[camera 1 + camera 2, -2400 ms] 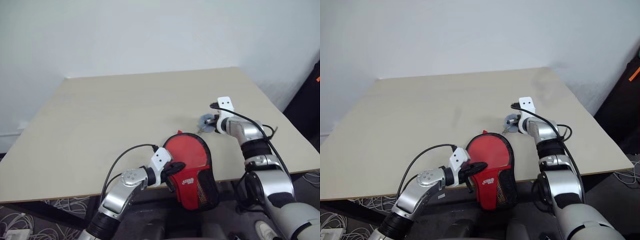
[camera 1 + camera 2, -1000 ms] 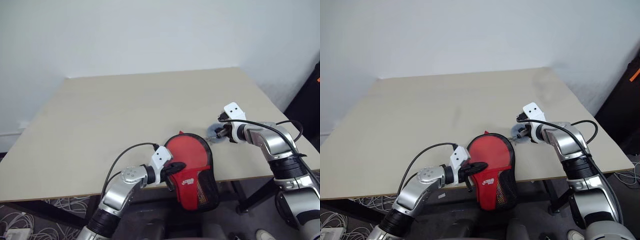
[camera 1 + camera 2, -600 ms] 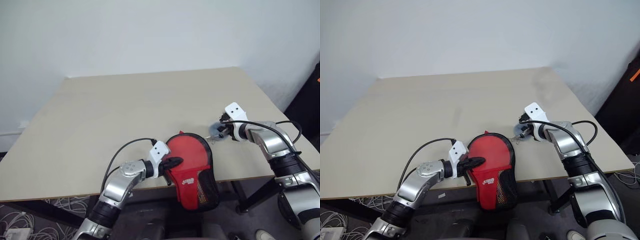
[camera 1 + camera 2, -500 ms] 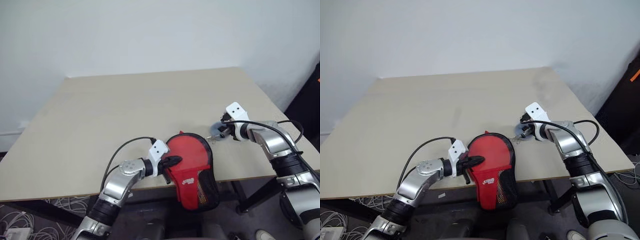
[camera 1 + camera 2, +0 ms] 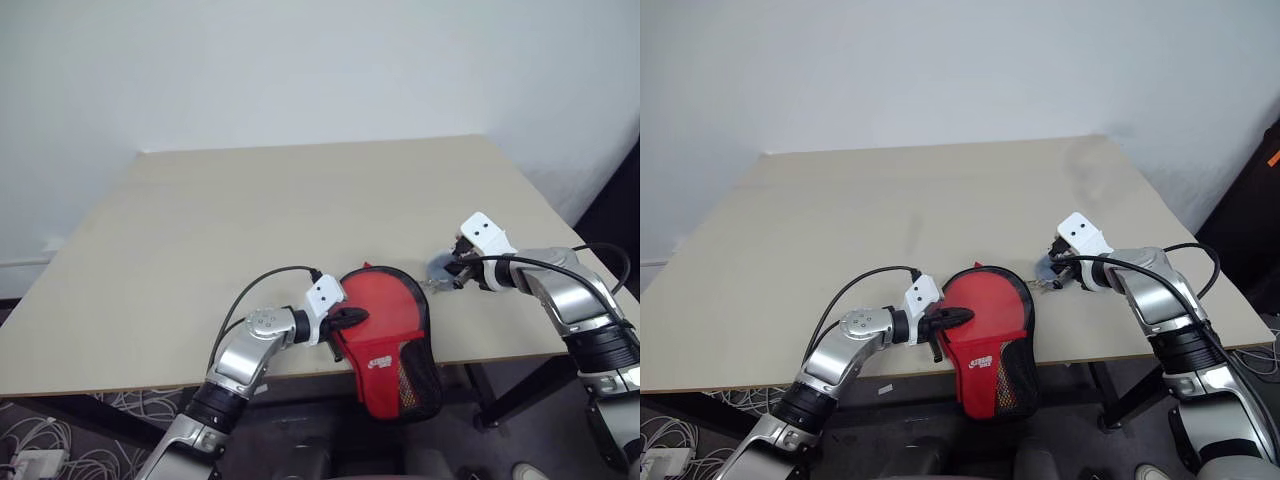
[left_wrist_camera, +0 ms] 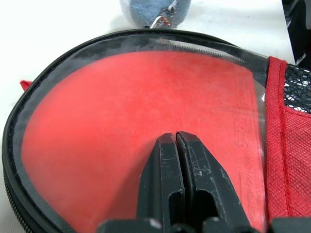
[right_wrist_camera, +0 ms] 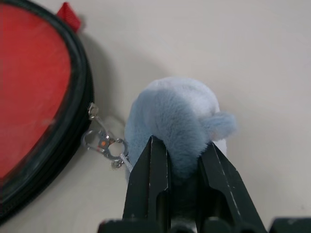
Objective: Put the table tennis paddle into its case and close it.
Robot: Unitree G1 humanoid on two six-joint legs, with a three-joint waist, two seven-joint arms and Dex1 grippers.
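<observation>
Looking along my right wrist view, I see my right gripper (image 7: 181,158) clamped on a blue-grey plush charm (image 7: 176,119), with a small metal clasp (image 7: 103,144) linking it to the black zip edge of the case (image 7: 34,92); the head views give that only as a small blob by the fingers. My left wrist view shows my left gripper (image 6: 175,141) with fingers pressed together, tips resting on a clear window of the case, the red face of the table tennis paddle (image 6: 146,126) visible under it.

From the head camera, the case (image 5: 385,330) lies at the near edge of the table (image 5: 250,220), its mesh end hanging over the edge, paddle inside.

Against the frame a second ago, my right gripper with the charm sits further toward the right table edge, the case's round end has shifted slightly with it, and my left gripper is a bit further onto the case.

My left forearm reaches in low from the near left, gripper pointing right across the case. My right forearm angles in from the right, gripper pointing left and down.
</observation>
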